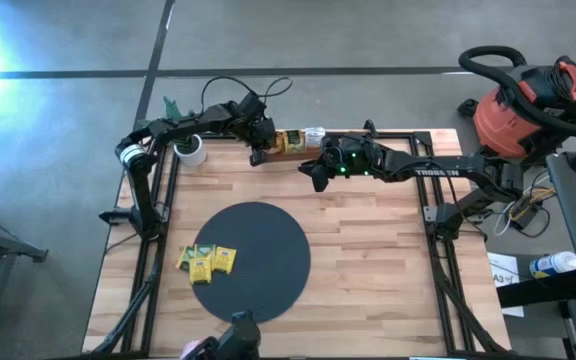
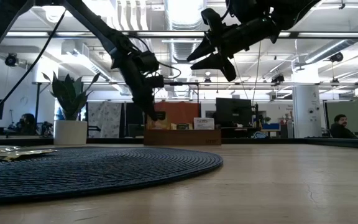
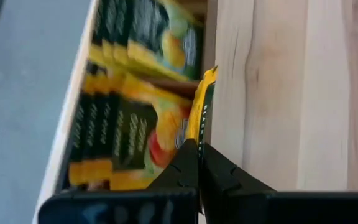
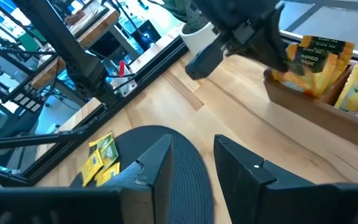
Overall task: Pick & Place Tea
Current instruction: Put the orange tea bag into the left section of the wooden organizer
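The tea is small yellow packets. Four of them (image 1: 208, 262) lie on the left part of the black round mat (image 1: 258, 255); others (image 3: 129, 124) stand upright in the brown wooden tray (image 1: 290, 143) at the table's far edge. My left gripper (image 3: 199, 146) reaches down into the tray's left end, shut on one yellow packet (image 3: 201, 102). My right gripper (image 1: 314, 177) hangs open above the table, just to the right of the tray's near side, with nothing between its fingers (image 4: 160, 165). My left gripper pinches one edge of the yellow packet (image 3: 197, 124) between its two fingertips. The fingers come slanting down from above. The packet stands edge-on against the tray's near wall (image 3: 211, 56), its other end still inside the tray among the other packets.
A white pot with a green plant (image 1: 190, 150) stands at the table's far left corner, beside my left arm. A red vacuum (image 1: 528, 105) sits off the table at the right. Bare wood lies right of the mat.
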Tool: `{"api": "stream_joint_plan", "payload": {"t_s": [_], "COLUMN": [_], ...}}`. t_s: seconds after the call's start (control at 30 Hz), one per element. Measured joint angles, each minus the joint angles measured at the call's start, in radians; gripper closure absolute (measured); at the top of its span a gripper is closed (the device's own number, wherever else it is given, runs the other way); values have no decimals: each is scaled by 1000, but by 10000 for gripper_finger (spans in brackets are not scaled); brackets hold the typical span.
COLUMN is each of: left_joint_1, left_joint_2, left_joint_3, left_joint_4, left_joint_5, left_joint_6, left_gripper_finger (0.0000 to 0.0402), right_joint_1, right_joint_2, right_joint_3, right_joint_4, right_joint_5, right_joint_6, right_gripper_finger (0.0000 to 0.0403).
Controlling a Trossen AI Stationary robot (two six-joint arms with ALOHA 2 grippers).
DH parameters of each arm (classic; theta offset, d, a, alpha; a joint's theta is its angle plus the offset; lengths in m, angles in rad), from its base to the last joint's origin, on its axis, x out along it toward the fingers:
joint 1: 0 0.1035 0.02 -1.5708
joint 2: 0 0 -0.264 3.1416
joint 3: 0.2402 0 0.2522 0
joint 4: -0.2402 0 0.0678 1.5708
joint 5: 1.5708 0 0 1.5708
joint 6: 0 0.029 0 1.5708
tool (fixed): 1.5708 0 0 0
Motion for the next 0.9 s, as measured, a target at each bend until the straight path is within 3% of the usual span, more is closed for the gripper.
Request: {"api": "stream_joint_plan", "payload": {"t_s": [0.27, 0.57, 0.77, 0.9], "left_joint_1": [-3, -5, -11, -24], "left_joint_2": [13, 12, -11, -30], "left_joint_3": [-1, -1, -1, 0], "left_joint_4": [-18, -37, -70, -71], "left_joint_5": [-107, -114, -129, -242], "left_joint_6": [-2, -80, -97, -98], "left_gripper_finger": [401, 399, 355, 333], "right_joint_1": [-2, -2, -2, -2], "right_joint_2": [0, 0, 0, 0], "right_joint_3": [0, 0, 0, 0], "right_joint_4": [-7, -23, -23, -24], "right_joint_5": [-1, -3, -5, -10], "right_joint_6": [-6, -6, -6, -6], "right_gripper_finger": [286, 289, 290, 287]}}
